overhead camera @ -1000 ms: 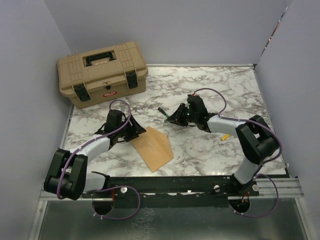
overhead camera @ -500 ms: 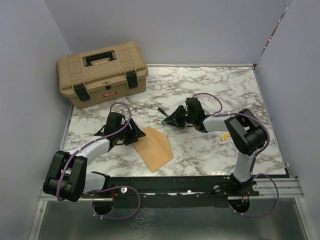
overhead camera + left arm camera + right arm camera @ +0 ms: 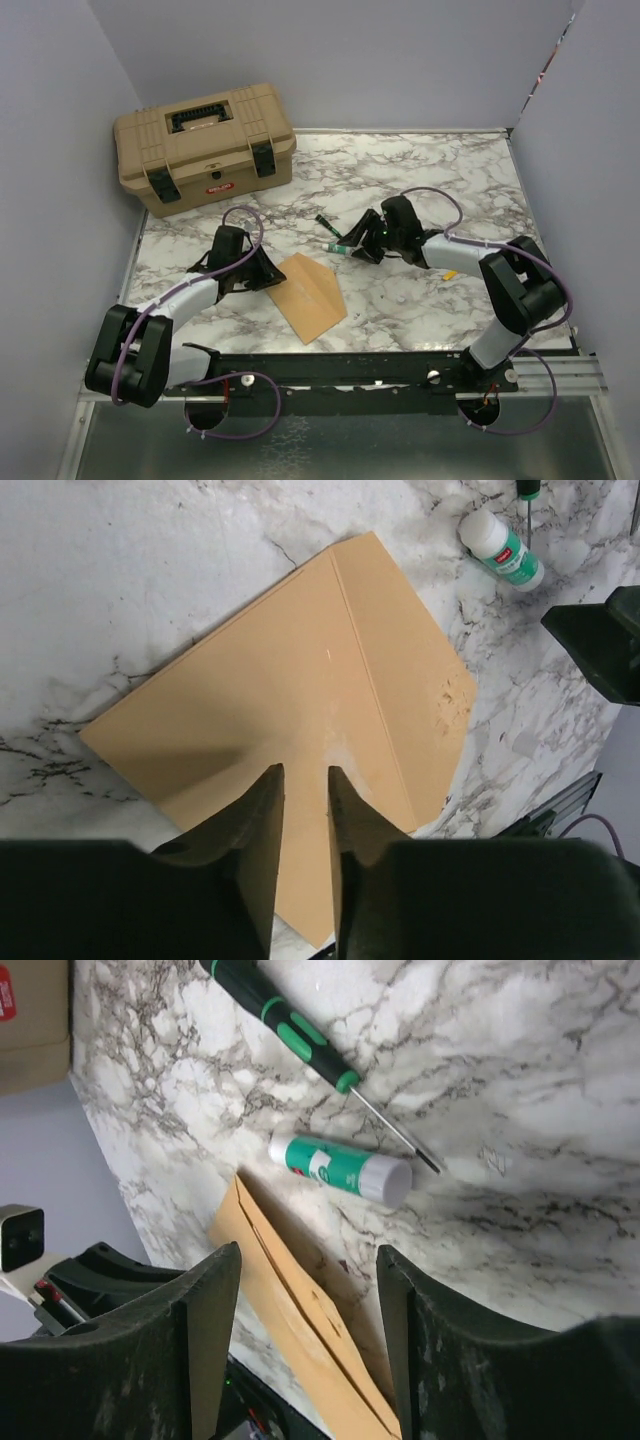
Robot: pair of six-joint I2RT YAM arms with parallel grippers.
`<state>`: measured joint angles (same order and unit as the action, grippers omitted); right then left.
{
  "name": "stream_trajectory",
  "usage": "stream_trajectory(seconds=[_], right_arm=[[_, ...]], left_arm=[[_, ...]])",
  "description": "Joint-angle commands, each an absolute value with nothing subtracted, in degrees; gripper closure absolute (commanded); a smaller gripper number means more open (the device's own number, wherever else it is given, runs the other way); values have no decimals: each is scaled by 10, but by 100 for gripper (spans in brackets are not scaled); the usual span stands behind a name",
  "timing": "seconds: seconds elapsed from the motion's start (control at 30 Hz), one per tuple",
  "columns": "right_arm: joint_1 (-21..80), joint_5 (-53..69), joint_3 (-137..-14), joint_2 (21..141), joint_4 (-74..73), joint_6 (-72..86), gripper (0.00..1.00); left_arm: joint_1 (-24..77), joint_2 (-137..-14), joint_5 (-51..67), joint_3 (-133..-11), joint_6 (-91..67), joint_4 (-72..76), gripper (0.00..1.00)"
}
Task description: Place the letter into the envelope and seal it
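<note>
The kraft-brown envelope (image 3: 310, 295) lies flat on the marble table with its flap open beyond a crease (image 3: 360, 650). The letter is not in view. My left gripper (image 3: 270, 274) is at the envelope's left edge. In the left wrist view its fingertips (image 3: 305, 770) hang low over the brown paper with a narrow gap and nothing between them. My right gripper (image 3: 362, 245) stands wide open just right of the envelope's far corner, empty (image 3: 308, 1252). The envelope's edge (image 3: 300, 1320) shows between its fingers.
A green-and-white glue stick (image 3: 340, 1168) lies on the table just beyond the right fingertips. A green-handled screwdriver (image 3: 290, 1025) lies beside it. A tan toolbox (image 3: 205, 145) stands at the back left. A small yellow object (image 3: 450, 273) sits under the right forearm.
The right jaws have opened wide and that arm has drawn back to the right, with the glue stick now lying free on the table. The left jaws have narrowed over the envelope.
</note>
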<state>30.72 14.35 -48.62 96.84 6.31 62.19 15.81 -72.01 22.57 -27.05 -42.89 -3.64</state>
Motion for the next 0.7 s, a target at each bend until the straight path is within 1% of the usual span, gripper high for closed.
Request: stream_trajectory(seconds=[0.0,0.07,0.17,0.2,0.33,0.5,0.67], right_arm=[[307,174,-433,939,66,586,44],[307,187,-397,920,101,591,55],[312,202,-381,911,109,583,69],[315,207,-381,914,107,577,71],[325,236,-390,950,117,569,78],[337,251,-411,1002,128,573,80],[347,264,-443,1032,102,581,84]], left_arm=[[155,-681,214,-270,-433,-64,80],[155,-669,211,-267,-432,-68,83],[155,-659,206,-270,-423,-89,84],[155,-657,203,-271,-422,-97,84],[155,-672,191,-261,-424,-113,84],[156,-723,196,-262,-429,-115,86],[156,-744,182,-258,-440,-118,88]])
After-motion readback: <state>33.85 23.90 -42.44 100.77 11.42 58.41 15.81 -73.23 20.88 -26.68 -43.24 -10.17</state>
